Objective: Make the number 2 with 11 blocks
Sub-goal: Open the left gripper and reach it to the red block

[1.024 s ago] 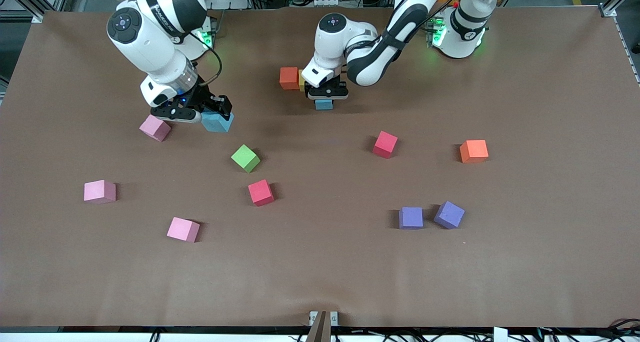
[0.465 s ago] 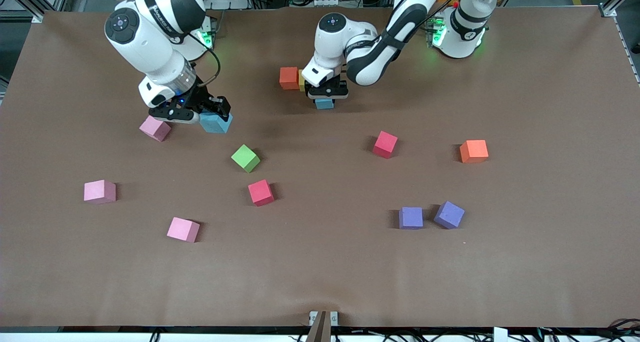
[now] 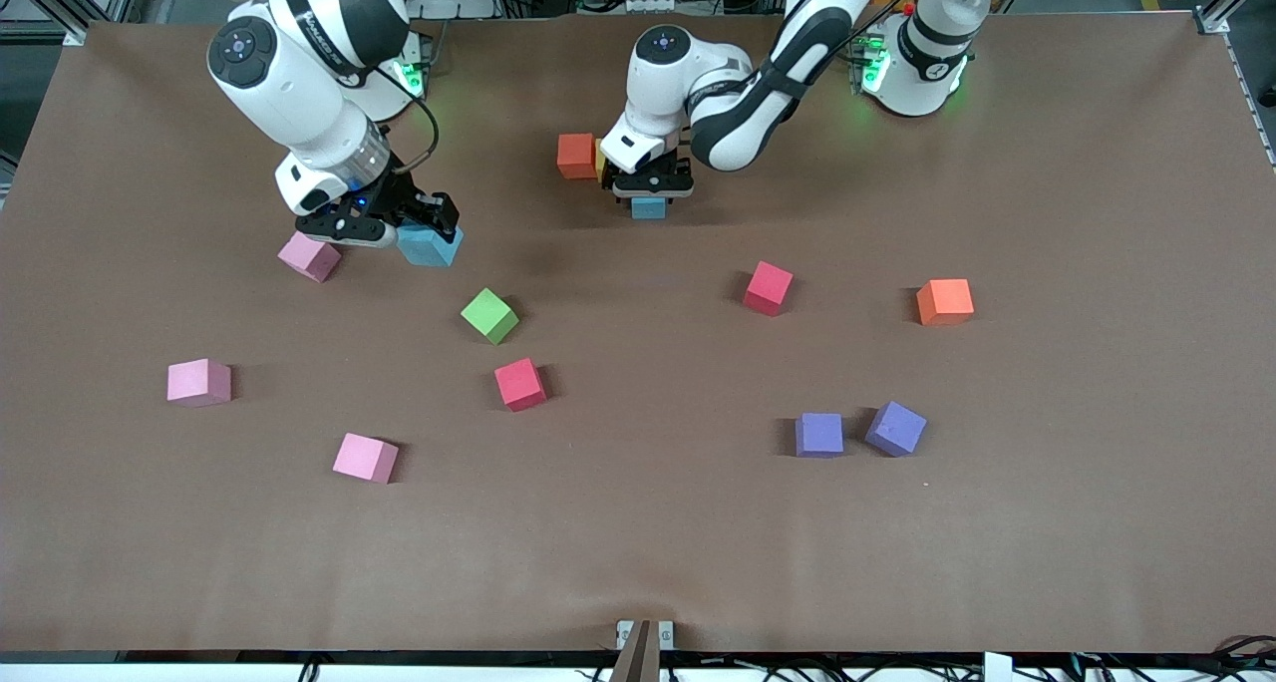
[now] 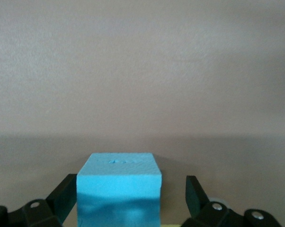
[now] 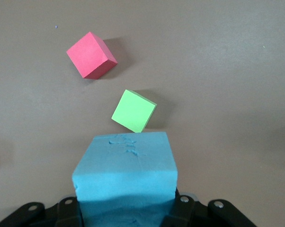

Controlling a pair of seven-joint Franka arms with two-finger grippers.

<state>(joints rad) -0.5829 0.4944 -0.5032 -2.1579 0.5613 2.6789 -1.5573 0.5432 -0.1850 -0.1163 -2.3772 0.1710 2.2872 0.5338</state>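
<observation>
a plain brown table mat fills the scene, metal framing and cables along its edges. the left gripper stands with fingers spread apart around a light blue block resting on the mat, beside an orange block and a yellow one. the right gripper clamps a second light blue block, raised over the mat near a pink block. a green block and red blocks lie scattered nearer the front camera.

Matte foam cubes showing plain, unpatterned colours on the brown table covering
Three pink cubes, two red cubes, two purple cubes, two light blue cubes, one green cube, two orange cubes
</observation>
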